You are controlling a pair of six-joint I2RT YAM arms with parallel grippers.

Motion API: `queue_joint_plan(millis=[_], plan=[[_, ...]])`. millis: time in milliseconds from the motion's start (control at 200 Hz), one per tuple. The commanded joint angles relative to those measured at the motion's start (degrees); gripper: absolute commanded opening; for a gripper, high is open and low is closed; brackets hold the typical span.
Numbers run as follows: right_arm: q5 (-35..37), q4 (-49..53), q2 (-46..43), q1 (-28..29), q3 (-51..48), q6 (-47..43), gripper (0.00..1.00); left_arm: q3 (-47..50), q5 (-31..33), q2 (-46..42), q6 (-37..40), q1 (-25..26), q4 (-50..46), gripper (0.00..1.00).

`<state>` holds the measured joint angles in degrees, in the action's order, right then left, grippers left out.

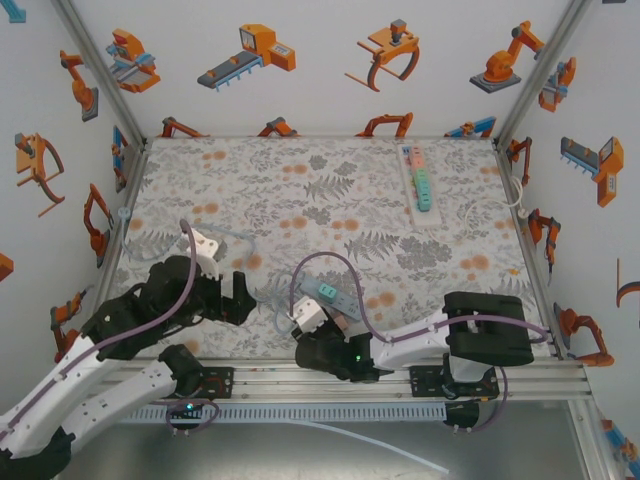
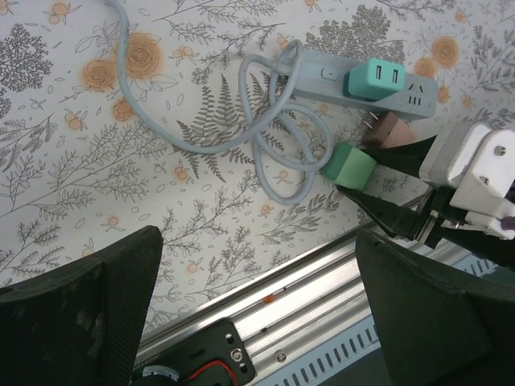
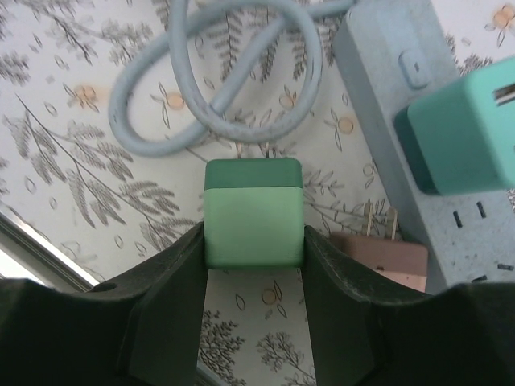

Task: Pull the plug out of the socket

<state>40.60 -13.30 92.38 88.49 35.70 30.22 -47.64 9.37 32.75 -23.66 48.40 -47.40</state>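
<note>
Lower centre of the overhead view: the right arm (image 1: 425,338) lies low, stretched leftward from its base at lower right over the tabletop (image 1: 300,190), and ends at the right claw (image 1: 312,320). Right wrist view: this claw is closed narrowly on the green plug (image 3: 253,213), one finger pressed to each side face. The plug's two prongs point up-frame, bare and out of any socket, their tips just by the looped cable (image 3: 217,88). The strip (image 3: 386,88) runs down the right of that frame, apart from the green plug, with a teal plug (image 3: 463,133) seated in it. A pink plug (image 3: 394,256) lies just beside the strip at lower right, prongs showing. Whether the green plug touches the tabletop cannot be told.

Lower left of the overhead view: the left arm (image 1: 110,365) rises from the bottom-left corner, folded at the elbow. Its left claw (image 1: 240,297) points right toward the strip, near the right claw but apart from it. Left wrist view: the left claw's fingers (image 2: 88,314) stand wide at the two lower corners, with bare tabletop and the aluminium rail (image 2: 306,297) seen between them. Upper right of that frame: strip, teal plug, pink plug and green plug, the last pinched in the right claw's dark fingertips.

Upper right of the overhead view: a second strip (image 1: 418,180) lies near the far edge, well apart from both claws.
</note>
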Motion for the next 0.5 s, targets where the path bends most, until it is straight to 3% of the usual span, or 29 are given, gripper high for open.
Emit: queue_joint_plan(millis=[0,195,250,280,300,411,496], plan=[[-1.9,3.7,-0.5,0.0,-0.7,1.5,0.46,0.5,-0.1,1.5,0.0,0.3,2.2,0.97],[-2.5,6.5,-8.1,0.0,-0.9,-0.3,0.51,0.4,-0.2,4.3,0.1,0.2,3.9,0.97],[-2.1,8.0,-11.0,0.0,-1.1,-1.0,0.6,0.3,0.1,5.3,0.3,0.2,4.6,0.97],[-1.9,8.8,-12.6,0.0,-1.0,-2.1,0.76,0.3,0.6,6.0,0.3,0.2,5.0,0.97],[-1.8,9.2,-13.7,-0.1,-0.9,-3.0,0.81,0.2,1.0,6.3,0.3,0.2,5.4,0.97],[0.3,11.9,-20.4,-0.8,0.0,-9.8,0.84,0.3,3.7,7.7,0.1,0.0,8.4,0.97],[-2.7,14.6,-25.7,-5.8,1.1,-14.3,0.84,0.6,4.5,9.1,0.1,-0.1,11.9,0.97]])
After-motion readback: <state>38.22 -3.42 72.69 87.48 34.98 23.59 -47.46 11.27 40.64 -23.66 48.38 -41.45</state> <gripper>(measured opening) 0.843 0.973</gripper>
